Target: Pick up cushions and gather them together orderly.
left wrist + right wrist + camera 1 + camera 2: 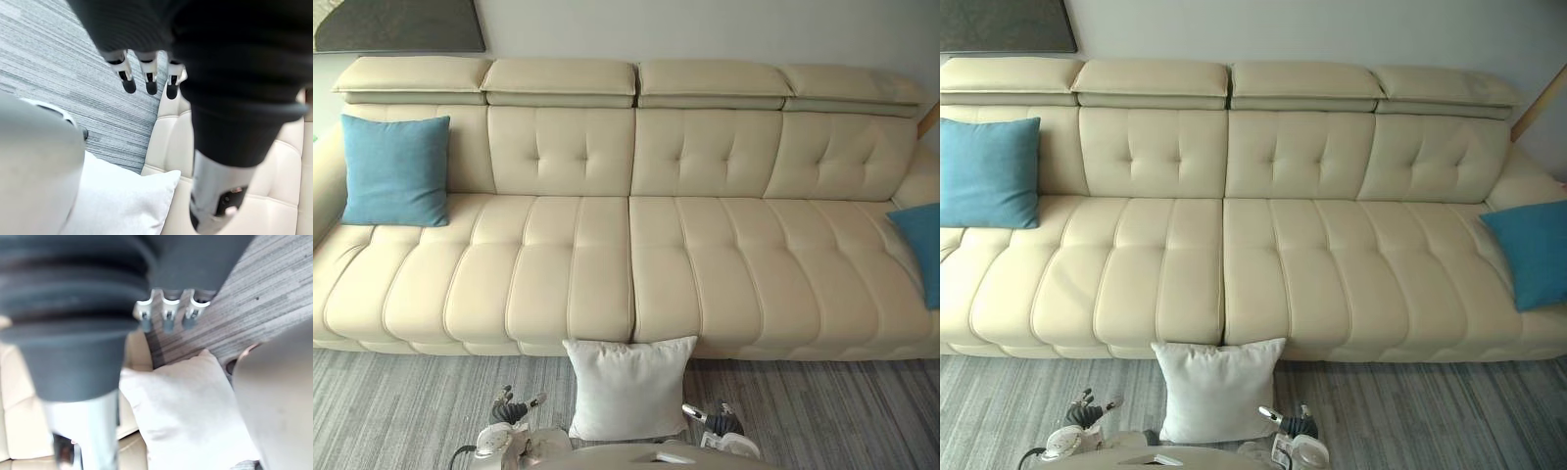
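The fingers of the left hand point(512, 409) and the right hand point(722, 423) hang loose and hold nothing, low on either side of the white cushion point(628, 387). It stands on the grey carpet point(391, 411) against the sofa point(607, 264) front, its lower edge out of sight. One blue cushion point(396, 168) leans at the sofa's left end and a second blue cushion point(1536, 253) lies at its right end, partly cut off in the left eye view, with open seat between them.
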Controlling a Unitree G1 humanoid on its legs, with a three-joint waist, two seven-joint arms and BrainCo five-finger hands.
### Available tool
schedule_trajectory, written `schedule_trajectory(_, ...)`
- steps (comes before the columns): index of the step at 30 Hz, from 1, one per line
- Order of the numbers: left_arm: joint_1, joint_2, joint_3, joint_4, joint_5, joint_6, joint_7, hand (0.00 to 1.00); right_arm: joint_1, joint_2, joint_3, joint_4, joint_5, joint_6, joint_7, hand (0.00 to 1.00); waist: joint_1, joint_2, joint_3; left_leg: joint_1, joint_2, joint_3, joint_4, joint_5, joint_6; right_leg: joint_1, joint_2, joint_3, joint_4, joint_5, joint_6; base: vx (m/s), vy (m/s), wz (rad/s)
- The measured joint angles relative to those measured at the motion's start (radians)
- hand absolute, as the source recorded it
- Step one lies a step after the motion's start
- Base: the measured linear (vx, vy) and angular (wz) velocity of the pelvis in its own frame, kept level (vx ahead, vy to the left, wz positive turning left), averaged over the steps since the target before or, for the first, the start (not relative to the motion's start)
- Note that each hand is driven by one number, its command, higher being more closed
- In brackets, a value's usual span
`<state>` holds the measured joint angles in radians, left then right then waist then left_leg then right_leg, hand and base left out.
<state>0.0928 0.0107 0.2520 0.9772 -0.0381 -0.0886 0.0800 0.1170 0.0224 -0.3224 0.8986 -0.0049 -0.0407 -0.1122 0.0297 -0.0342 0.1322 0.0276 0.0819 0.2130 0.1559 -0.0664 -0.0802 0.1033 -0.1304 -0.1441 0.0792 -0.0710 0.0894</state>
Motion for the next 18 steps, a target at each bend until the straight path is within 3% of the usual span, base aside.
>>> schedule_trajectory(5,0.000,0.016,-0.021,0.014,0.000,-0.001,0.000,0.00,-0.004,-0.004,0.000,0.021,0.000,0.000,-0.001,0.00,0.006,-0.004,-0.013,0.033,-0.031,-0.001,-0.095,0.047,0.003,0.001,-0.008,0.013,-0.028,0.018,0.003,-0.03,0.010,0.00)
schedule_trajectory(8,-0.006,0.018,-0.020,0.009,-0.003,-0.001,0.001,0.00,-0.017,-0.004,0.003,0.015,-0.001,0.001,-0.005,0.00,0.009,-0.006,0.003,0.019,-0.037,0.005,-0.079,0.034,0.007,-0.012,-0.016,0.024,-0.023,0.018,0.004,-0.01,0.029,-0.03)
schedule_trajectory(10,-0.030,0.012,-0.020,-0.025,-0.020,0.000,0.006,0.00,-0.037,-0.012,0.011,-0.015,-0.001,0.002,-0.009,0.00,0.006,0.005,0.025,-0.108,0.001,0.004,0.097,-0.041,0.019,-0.088,-0.006,0.026,0.041,0.012,0.006,-0.09,0.051,-0.11)
schedule_trajectory(11,-0.059,0.008,-0.021,-0.055,-0.037,0.000,0.018,0.00,-0.074,-0.035,0.043,-0.049,0.000,0.001,-0.025,0.00,0.007,0.040,0.059,-0.226,0.041,0.000,0.245,-0.099,0.024,-0.182,0.015,0.032,0.125,-0.003,0.009,-0.18,0.061,-0.22)
schedule_trajectory(12,-0.076,0.010,-0.021,-0.068,-0.046,-0.001,0.024,0.00,-0.094,-0.044,0.053,-0.068,0.000,0.000,-0.034,0.00,0.007,0.047,0.073,-0.289,0.061,-0.002,0.306,-0.119,0.029,-0.244,0.024,0.040,0.179,-0.017,0.010,-0.28,0.100,-0.39)
schedule_trajectory(13,-0.112,0.021,-0.021,-0.089,-0.073,-0.002,0.040,0.00,-0.141,-0.056,0.075,-0.096,0.001,0.001,-0.050,0.00,0.009,0.046,0.101,-0.389,0.084,0.003,0.382,-0.147,0.029,-0.360,0.030,0.060,0.276,-0.046,0.007,-0.17,0.076,-0.35)
schedule_trajectory(18,-0.219,0.057,-0.020,-0.183,-0.157,-0.012,0.079,0.00,-0.280,-0.079,0.093,-0.222,0.018,-0.004,-0.093,0.00,0.009,0.035,0.196,-0.605,0.124,0.049,0.554,-0.208,0.047,-0.646,0.032,0.138,0.504,-0.099,0.008,-0.16,0.060,-0.38)
